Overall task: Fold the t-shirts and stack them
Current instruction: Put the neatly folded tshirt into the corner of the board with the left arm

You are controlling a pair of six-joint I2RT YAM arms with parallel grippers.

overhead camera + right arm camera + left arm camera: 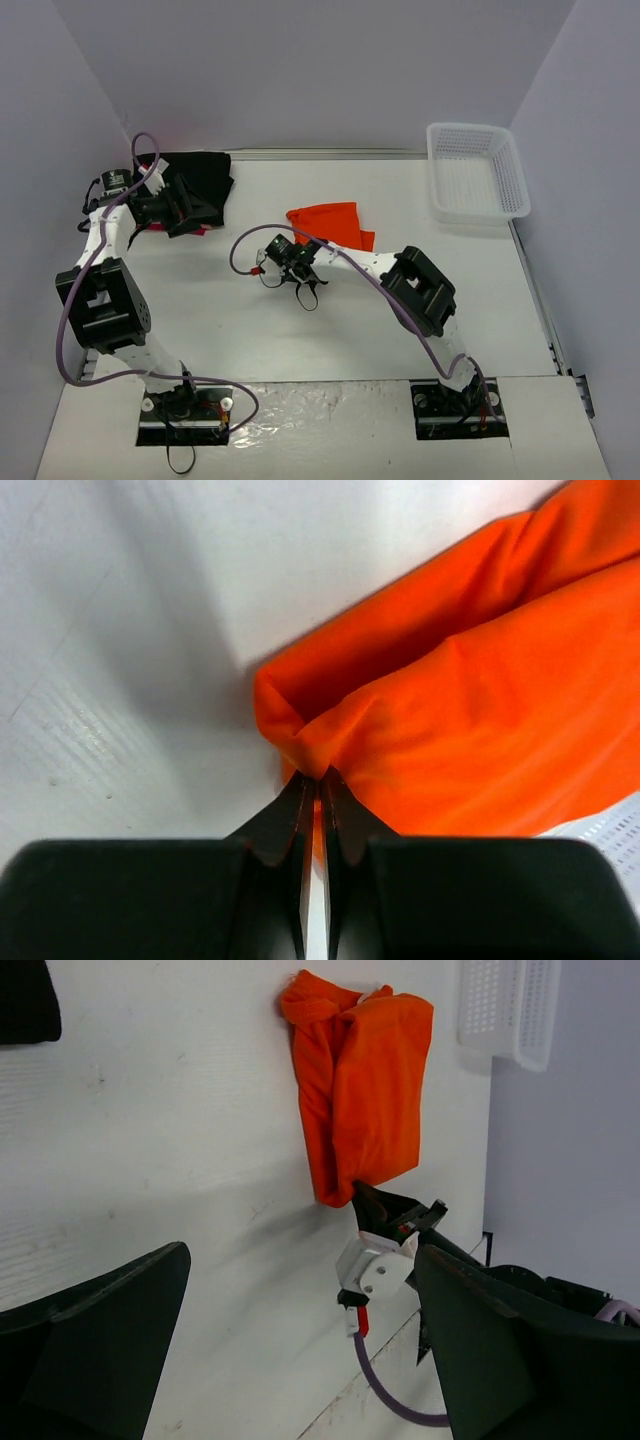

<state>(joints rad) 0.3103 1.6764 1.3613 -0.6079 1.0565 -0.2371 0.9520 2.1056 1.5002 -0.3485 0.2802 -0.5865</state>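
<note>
The orange t-shirt (330,222) is seen lying in a folded bundle near the middle of the table (250,330), a bit toward the back. Its long side is laid across the table from left to right, with the right end tipped a little toward the near edge. Its near left corner is pinched by the right gripper (312,780), whose two fingers are pressed together on a fold of the cloth. The left gripper (300,1255) is held wide open, its fingers spread far apart. It is seen at the edge of the black shirt (200,180), which is folded flat in the far left corner. The white basket (515,180) is set in the far right corner, well apart from both shirts. Only its own holed floor is seen inside it.
</note>
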